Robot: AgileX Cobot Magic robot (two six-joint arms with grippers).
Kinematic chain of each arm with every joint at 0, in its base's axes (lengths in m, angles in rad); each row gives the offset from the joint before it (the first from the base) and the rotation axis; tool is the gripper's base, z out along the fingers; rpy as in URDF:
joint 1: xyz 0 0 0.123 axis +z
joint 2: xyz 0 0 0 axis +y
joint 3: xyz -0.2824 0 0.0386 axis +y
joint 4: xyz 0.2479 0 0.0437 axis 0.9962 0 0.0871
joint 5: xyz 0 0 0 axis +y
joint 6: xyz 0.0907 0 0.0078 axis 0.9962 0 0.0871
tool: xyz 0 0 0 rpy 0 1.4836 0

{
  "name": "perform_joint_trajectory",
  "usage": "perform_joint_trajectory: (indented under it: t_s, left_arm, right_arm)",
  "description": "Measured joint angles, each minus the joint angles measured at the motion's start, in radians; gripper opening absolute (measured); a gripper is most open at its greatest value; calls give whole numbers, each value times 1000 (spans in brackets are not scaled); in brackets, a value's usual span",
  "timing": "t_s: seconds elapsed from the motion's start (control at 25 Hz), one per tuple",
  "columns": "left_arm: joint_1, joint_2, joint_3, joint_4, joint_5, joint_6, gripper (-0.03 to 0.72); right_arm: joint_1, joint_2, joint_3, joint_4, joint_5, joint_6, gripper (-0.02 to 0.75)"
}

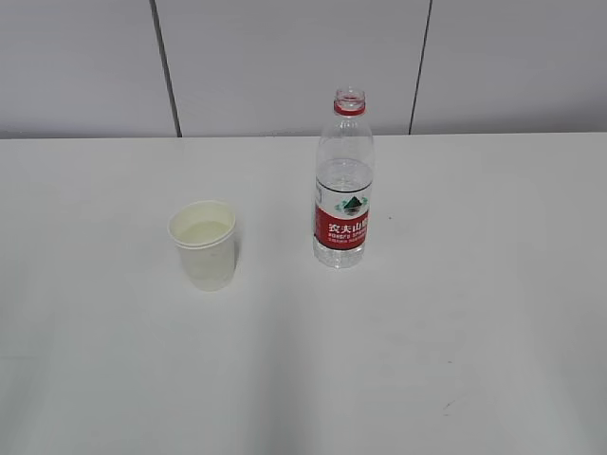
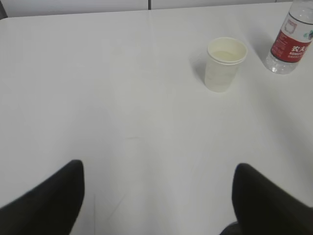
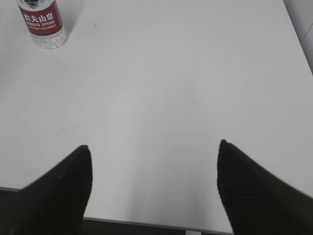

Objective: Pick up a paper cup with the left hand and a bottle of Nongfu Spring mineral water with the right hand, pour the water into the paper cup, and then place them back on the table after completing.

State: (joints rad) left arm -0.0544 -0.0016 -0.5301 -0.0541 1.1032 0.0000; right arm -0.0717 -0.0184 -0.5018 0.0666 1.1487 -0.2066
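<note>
A white paper cup (image 1: 204, 245) stands upright on the white table (image 1: 427, 332), with pale liquid inside. To its right stands an uncapped Nongfu Spring bottle (image 1: 342, 194) with a red label, holding clear water (image 1: 343, 178) to about mid-height. Neither arm shows in the exterior view. In the left wrist view my left gripper (image 2: 159, 196) is open and empty over bare table, well short of the cup (image 2: 224, 64) and bottle (image 2: 289, 44) at the upper right. In the right wrist view my right gripper (image 3: 154, 186) is open and empty above the table's near edge, with the bottle (image 3: 43, 24) far at upper left.
A grey panelled wall (image 1: 285, 57) rises behind the table's far edge. The table's near edge (image 3: 146, 223) shows under my right gripper and its right edge (image 3: 299, 44) at the far right. A few small dark specks mark the tabletop (image 1: 446, 406).
</note>
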Motion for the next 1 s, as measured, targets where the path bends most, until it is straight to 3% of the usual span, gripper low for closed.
perform_joint_trajectory:
  t_s: [1.0]
  left_arm:
    - [0,0,0,0,0,0,563]
  right_arm:
    - [0,0,0,0,0,1,587]
